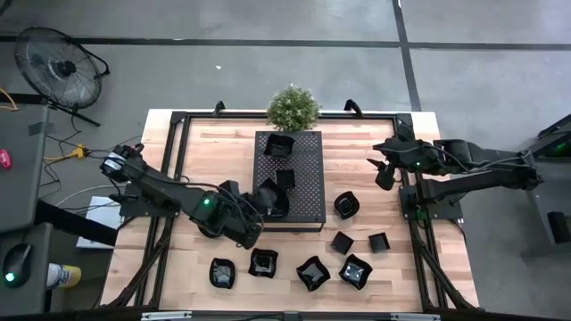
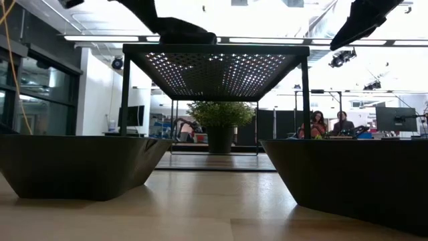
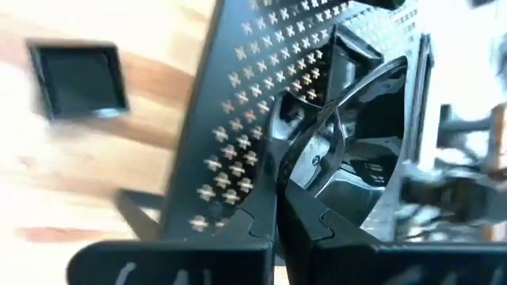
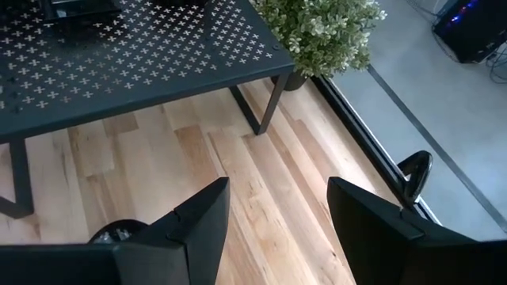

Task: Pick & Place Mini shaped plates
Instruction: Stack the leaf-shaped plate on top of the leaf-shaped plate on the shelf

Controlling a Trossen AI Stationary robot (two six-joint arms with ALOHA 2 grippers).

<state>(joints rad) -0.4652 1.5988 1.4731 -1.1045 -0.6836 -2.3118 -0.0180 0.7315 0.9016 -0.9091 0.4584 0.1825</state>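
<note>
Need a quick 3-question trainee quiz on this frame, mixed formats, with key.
1. True or false: the right claw grips a plate.
2. How many mini plates lie directly on the wooden table in the high view? A) 3 B) 7 C) 12
3. What does the left claw hold at the perforated tray?

Key: 1. False, it is open and empty. 2. B. 3. A mini plate.
</note>
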